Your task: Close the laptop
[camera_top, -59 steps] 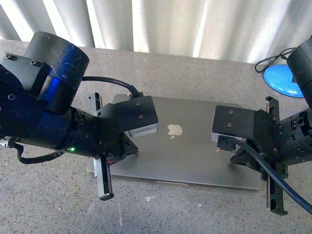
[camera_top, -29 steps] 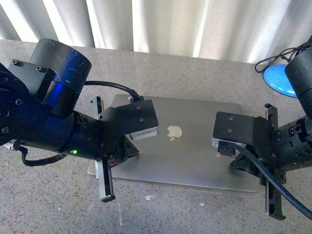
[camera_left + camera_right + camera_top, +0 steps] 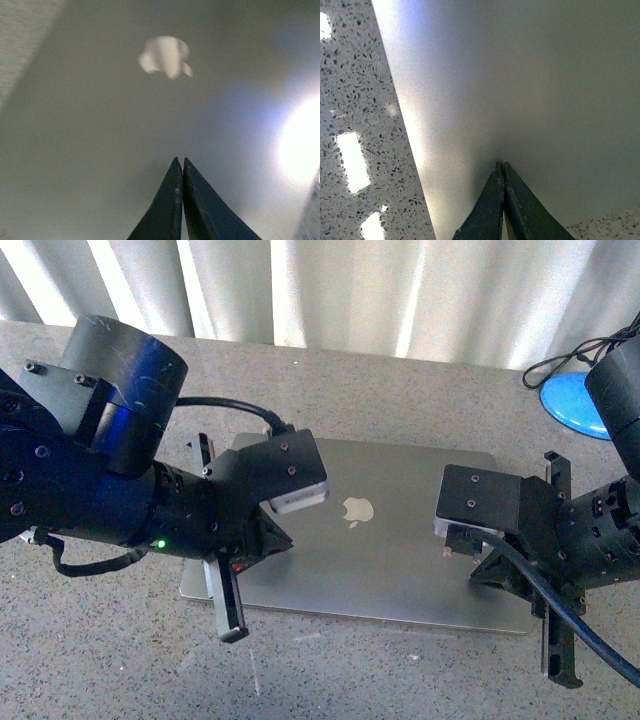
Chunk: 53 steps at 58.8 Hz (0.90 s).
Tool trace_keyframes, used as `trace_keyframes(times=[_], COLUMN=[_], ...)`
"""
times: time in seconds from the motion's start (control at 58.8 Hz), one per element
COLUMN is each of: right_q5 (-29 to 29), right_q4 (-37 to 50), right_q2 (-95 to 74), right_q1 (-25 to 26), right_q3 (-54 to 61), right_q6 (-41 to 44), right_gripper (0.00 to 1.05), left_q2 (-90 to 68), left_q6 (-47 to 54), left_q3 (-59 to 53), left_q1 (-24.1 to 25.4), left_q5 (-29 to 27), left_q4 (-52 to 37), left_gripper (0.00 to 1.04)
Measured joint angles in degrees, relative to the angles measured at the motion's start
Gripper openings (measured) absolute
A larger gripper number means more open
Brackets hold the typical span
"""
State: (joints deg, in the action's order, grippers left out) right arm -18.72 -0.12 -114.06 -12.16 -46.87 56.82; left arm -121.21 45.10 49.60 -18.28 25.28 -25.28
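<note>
The space-grey laptop lies shut and flat on the table, lid up, with the shiny apple logo in the middle. My left gripper is shut and empty over the lid's left part. In the left wrist view its tips point at the lid just short of the logo. My right gripper is shut and empty over the lid's right part. In the right wrist view its tips meet the lid near its edge. Keys and screen are hidden.
The speckled grey table runs all round the laptop and also shows in the right wrist view. A blue round object with a black cable lies at the back right. White curtains hang behind the table.
My left arm has shifted a little to the right over the lid. My right arm has barely moved. The laptop has stayed shut and in place.
</note>
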Motion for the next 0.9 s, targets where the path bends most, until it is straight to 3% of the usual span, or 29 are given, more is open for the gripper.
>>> trace_keyframes(times=[0.136, 0.272, 0.34, 0.425, 0.476, 0.527, 0.613, 0.817, 0.902], right_q5=[2.27, 6.38, 8.92, 14.32, 18.08, 19.96, 21.55, 21.7, 21.7], right_q4=[3.02, 7.63, 9.62, 12.44, 12.72, 12.63, 12.59, 12.59, 12.59], right_q2=[3.43, 8.2, 11.72, 18.6, 24.3, 27.63, 33.44, 34.01, 33.9], right_q1=[1.03, 2.89, 3.89, 4.85, 4.9, 4.9, 4.85, 4.74, 4.79], right_q3=[-1.49, -4.22, -5.38, -5.31, -3.93, -2.51, 0.0, 0.46, 0.61], right_q6=[-6.54, -16.2, -23.65, -34.53, -41.88, -44.98, -50.1, -52.94, -53.24], right_gripper=[0.01, 0.01, 0.01, 0.01, 0.01, 0.01, 0.15, 0.51, 0.64], left_q2=[4.07, 11.72, 15.78, 25.27, 33.48, 36.7, 39.56, 39.28, 38.58], left_q6=[-12.46, -29.07, -36.96, -52.57, -59.14, -60.83, -63.04, -64.28, -58.29], left_q3=[-1.31, -3.15, -4.44, -8.83, -13.11, -14.53, -14.78, -14.99, -18.4], left_q1=[2.58, 7.8, 10.84, 18.34, 24.2, 25.92, 27.15, 26.51, 26.86], left_q5=[-3.34, -12.22, -16.74, -24.96, -25.66, -26.08, -26.49, -25.49, -19.02], left_q4=[-9.4, -16.63, -16.44, -13.6, -10.91, -10.54, -10.49, -10.43, -20.83], left_gripper=[0.04, 0.04, 0.04, 0.04, 0.08, 0.15, 0.29, 0.66, 0.57])
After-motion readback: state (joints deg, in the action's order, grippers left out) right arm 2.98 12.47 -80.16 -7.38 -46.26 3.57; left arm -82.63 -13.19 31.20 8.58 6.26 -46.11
